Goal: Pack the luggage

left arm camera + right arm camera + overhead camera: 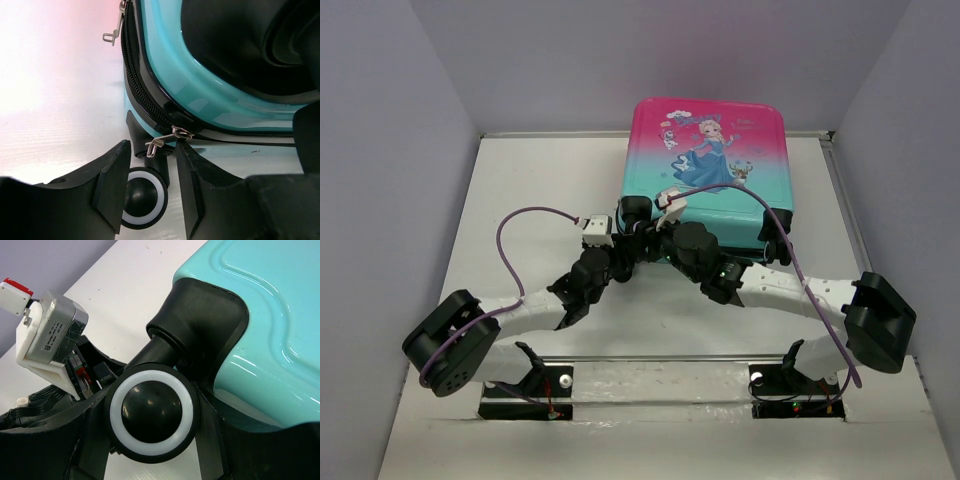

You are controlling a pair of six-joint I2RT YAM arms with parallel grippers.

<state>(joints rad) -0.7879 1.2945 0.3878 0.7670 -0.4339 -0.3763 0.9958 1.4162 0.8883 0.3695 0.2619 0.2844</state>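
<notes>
The luggage (710, 150) lies shut and flat at the back of the table, princess print up, pink at the far end and teal near. Both grippers meet at its near left corner. My left gripper (152, 150) is open; a metal zipper pull (162, 141) hangs between its fingertips, and a black-and-white wheel (142, 197) sits below, between the fingers. In the top view the left gripper (625, 236) is at that corner. My right gripper (151, 440) is closed around the corner wheel (151, 412), with fingers touching both sides, under the teal shell (270, 315).
A second zipper pull (114, 30) hangs further along the black zipper trim (145, 85). The left arm's wrist camera (50, 335) sits close beside the right gripper. Grey walls enclose the white table (540, 200) on three sides.
</notes>
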